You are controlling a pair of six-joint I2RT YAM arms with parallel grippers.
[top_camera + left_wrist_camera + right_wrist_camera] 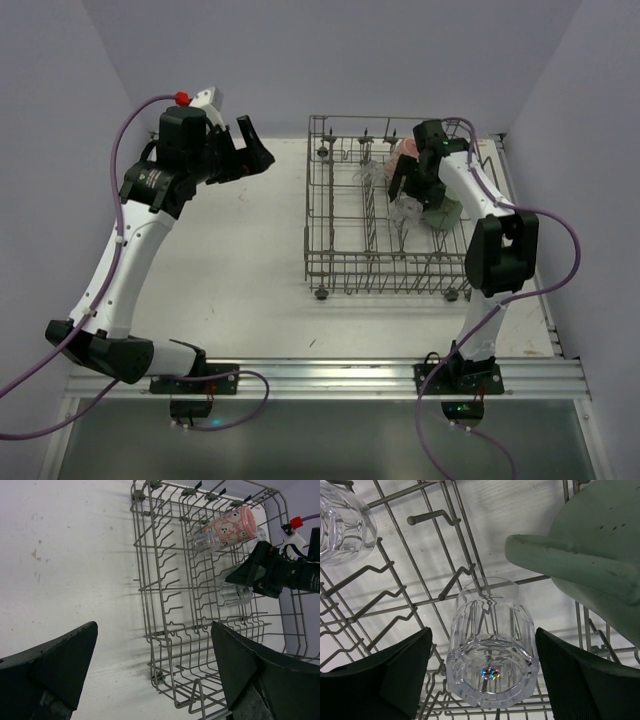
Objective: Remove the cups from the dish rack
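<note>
The right gripper (482, 632) spreads its jaws wide astride a clear glass tumbler (492, 660), gaps plain only in its wrist view; the left gripper (154, 627) gapes empty.

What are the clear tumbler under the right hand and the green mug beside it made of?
The tumbler looks like clear faceted glass, possibly hard plastic: see-through, with bright glints. The mug looks like matte mint-green ceramic: opaque, thick-walled, lightly speckled; plastic can't be ruled out.
</note>
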